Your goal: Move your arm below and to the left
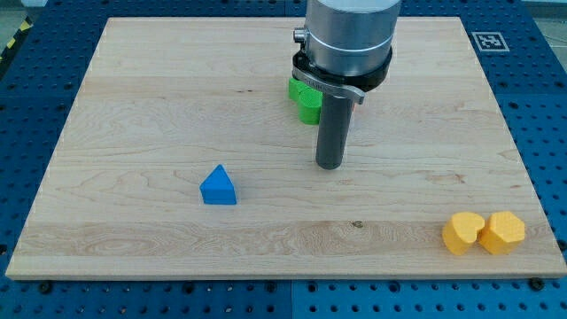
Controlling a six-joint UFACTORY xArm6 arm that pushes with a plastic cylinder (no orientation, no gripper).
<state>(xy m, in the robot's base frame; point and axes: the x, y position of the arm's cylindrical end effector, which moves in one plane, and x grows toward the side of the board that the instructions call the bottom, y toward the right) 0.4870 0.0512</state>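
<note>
My tip (pixel 330 165) rests on the wooden board (pixel 133 106) near its middle, below the arm's grey wrist. A green block (pixel 306 100) lies just above and to the left of the tip, partly hidden behind the arm, so its shape is unclear. A blue triangular block (pixel 219 187) lies to the left of the tip and a little below it, well apart from it. Two yellow blocks, one rounded (pixel 463 233) and one hexagonal (pixel 502 232), sit touching each other at the board's bottom right.
The board lies on a blue perforated table (pixel 540 97). A black-and-white marker tag (pixel 488 41) sits at the board's top right corner.
</note>
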